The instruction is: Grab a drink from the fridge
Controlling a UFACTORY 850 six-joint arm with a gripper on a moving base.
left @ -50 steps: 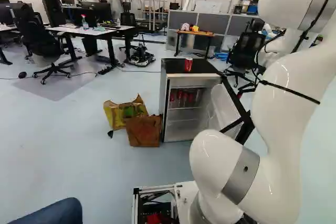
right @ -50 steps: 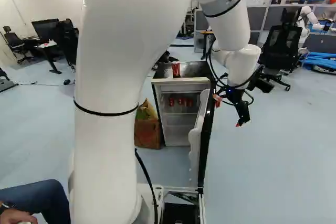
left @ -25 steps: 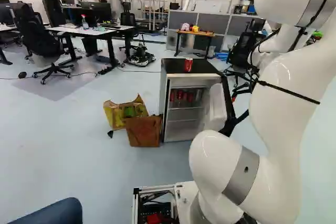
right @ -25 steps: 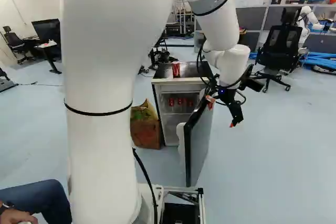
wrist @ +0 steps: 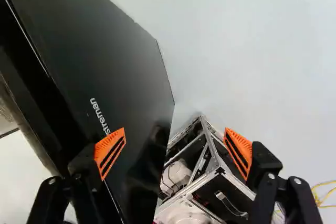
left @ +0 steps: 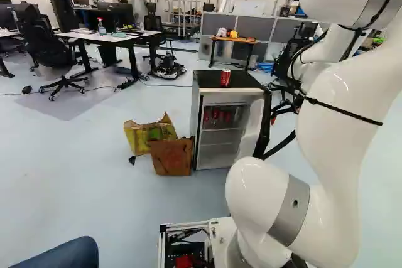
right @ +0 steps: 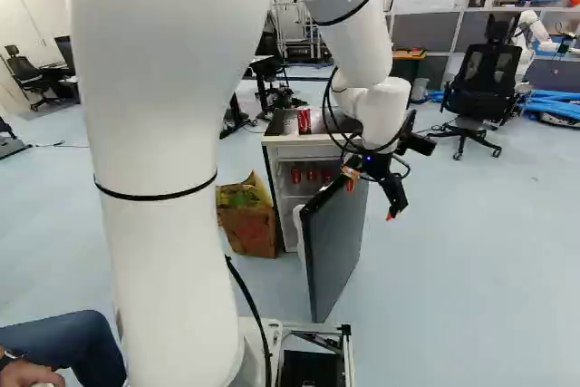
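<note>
My gripper (right: 391, 215) hangs outside the fridge door (right: 337, 237) in the right base view, pointing downward. In the wrist view the gripper (wrist: 175, 153) stands open, nothing between its fingers; one finger lies over the dark outer face of the door (wrist: 110, 61), and whether it touches cannot be told. The small fridge (left: 217, 97) is partly open, its door reaching out towards the base. Several red cans (left: 215, 115) stand on its upper shelf behind the opening. One red can (left: 225, 78) stands upright on the fridge top.
A yellow bag (left: 143, 135) and a brown bag (left: 171, 157) lie beside the fridge. The base frame (wrist: 210, 174) shows past the door's free edge. Farther back are an office chair (right: 485, 79), desks (left: 113, 37) and another robot (right: 533, 33). A seated person's leg (right: 68, 337) is near the base.
The fridge door has swung partway towards closed, its free edge moving left in the right base view. My arm and gripper have shifted left alongside it. The base has not moved.
</note>
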